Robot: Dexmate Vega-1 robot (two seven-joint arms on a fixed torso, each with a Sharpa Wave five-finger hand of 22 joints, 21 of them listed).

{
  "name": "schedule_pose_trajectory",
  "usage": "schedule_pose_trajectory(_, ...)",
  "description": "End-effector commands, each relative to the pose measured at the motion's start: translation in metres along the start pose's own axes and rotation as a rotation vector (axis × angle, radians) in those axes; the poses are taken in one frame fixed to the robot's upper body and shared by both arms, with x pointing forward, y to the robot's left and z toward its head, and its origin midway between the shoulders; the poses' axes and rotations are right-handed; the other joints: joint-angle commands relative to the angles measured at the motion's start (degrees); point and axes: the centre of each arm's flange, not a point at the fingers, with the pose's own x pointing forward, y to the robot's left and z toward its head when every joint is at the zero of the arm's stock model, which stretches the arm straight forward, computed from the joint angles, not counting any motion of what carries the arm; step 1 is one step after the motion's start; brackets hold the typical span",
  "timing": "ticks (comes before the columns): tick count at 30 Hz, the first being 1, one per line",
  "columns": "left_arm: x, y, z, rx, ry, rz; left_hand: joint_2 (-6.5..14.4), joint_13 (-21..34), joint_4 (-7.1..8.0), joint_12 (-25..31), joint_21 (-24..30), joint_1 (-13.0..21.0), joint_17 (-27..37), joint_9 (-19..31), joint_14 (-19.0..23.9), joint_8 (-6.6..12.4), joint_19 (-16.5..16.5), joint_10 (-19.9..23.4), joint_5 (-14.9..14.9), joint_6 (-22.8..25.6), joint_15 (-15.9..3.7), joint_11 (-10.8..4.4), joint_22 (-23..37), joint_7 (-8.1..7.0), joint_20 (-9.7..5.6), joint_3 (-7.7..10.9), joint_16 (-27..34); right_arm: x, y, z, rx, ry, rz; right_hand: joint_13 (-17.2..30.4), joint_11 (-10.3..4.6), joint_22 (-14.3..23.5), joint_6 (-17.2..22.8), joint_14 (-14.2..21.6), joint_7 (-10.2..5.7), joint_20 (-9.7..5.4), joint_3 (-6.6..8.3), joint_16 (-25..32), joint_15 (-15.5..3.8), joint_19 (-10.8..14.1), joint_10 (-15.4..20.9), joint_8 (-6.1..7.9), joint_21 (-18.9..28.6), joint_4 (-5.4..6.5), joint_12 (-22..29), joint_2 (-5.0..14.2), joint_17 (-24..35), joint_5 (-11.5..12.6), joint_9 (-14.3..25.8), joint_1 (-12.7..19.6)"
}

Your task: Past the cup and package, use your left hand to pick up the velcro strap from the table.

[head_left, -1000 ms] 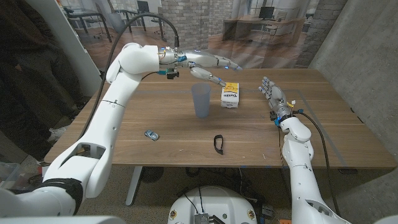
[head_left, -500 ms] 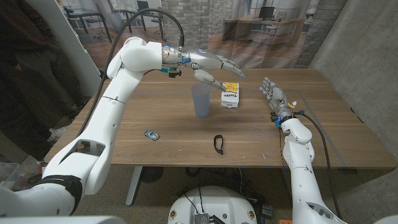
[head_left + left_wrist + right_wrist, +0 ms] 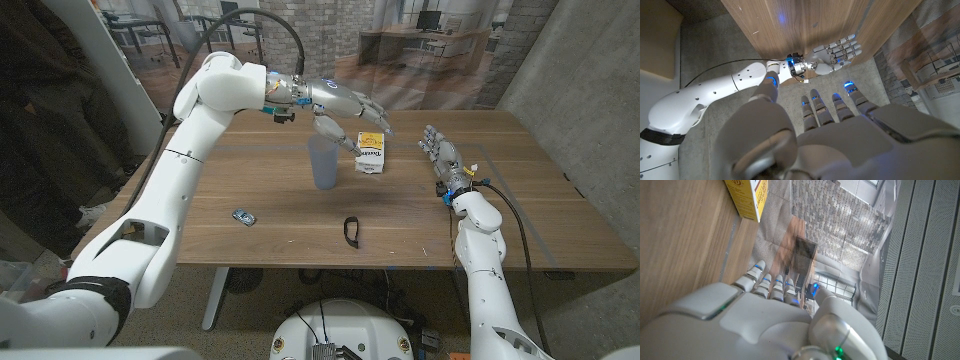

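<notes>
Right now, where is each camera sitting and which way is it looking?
Head view: on the robot's head, looking down at the wooden table, translucent blue cup, yellow-and-white package, black velcro strap; both arms show.
Left wrist view: behind the open left hand, looking down past the table edge at the right hand.
Right wrist view: behind that right hand, facing the package.
Both wrist views share the right hand.

A wooden table [image 3: 250, 170] with a dark walnut grain stands on a grey carpeted floor [image 3: 250, 295], on pale legs [image 3: 214, 298] that show under its near edge. Past its far edge hangs a wrinkled cloth backdrop, printed with a grey brick wall [image 3: 300, 25] and desks with monitors [image 3: 430, 18]. Beside the table's right edge rises a bare concrete wall [image 3: 585, 90].
</notes>
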Motion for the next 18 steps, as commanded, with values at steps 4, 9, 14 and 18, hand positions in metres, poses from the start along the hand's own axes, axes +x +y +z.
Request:
schedule_pose_trajectory(4,0.0065,0.0045,0.0124,0.079,-0.027,-0.061,-1.59,0.2,0.01,0.53,-0.35,3.21,0.26,0.31,1.0,0.91,1.0,2.14,0.97,2.3,-3.29,-0.39,0.12,0.04,0.33,-0.71,0.21,-0.0035,0.0008,0.0001,0.0,-0.005,-0.004,0.12,0.11,0.13,0.65,0.15,0.04,-2.36,-0.28,0.3,0.43,0.65,0.34,0.47,0.25,-0.12,0.44,2.3,-0.01,0.08,0.26,-0.45)
schedule_pose_trajectory(9,0.008,0.005,0.0152,0.093,-0.031,-0.075,-2.56,0.24,0.24,1.0,-0.45,5.11,0.27,0.34,2.32,1.24,1.53,4.05,1.45,3.53,-3.82,-0.44,0.13,-0.11,0.29,-1.15,0.47,-0.0051,0.0005,-0.0002,0.001,-0.005,-0.008,0.12,0.2,0.13,0.7,0.22,0.14,-2.34,-0.28,0.29,0.4,0.69,0.44,0.49,0.26,-0.12,0.47,2.29,-0.03,0.09,0.26,-0.5)
schedule_pose_trajectory(14,0.0108,0.0043,0.017,0.11,-0.035,-0.095,-2.88,0.29,0.51,1.39,-0.55,6.28,0.27,0.37,2.88,1.45,1.79,5.64,1.74,4.44,-4.04,-0.79,0.16,-0.26,0.14,-1.45,0.45,-0.0062,-0.0004,-0.0009,0.001,-0.003,-0.01,0.12,0.19,0.13,0.7,0.31,0.12,-2.34,-0.27,0.28,0.43,0.7,0.47,0.48,0.26,-0.06,0.47,2.24,-0.06,0.12,0.26,-0.61)
schedule_pose_trajectory(18,0.0127,0.0036,0.0179,0.123,-0.039,-0.104,-3.09,0.39,0.67,1.57,-0.68,6.92,0.28,0.39,2.9,1.73,1.81,6.39,1.89,5.43,-3.94,-0.69,0.17,-0.09,0.2,-1.72,0.31,-0.006,-0.0011,-0.0013,0.003,-0.006,-0.013,0.12,0.3,0.12,0.73,0.35,0.26,-2.26,-0.47,0.25,0.5,0.75,0.49,0.48,0.27,0.03,0.46,1.85,-0.06,0.08,0.26,-0.86)
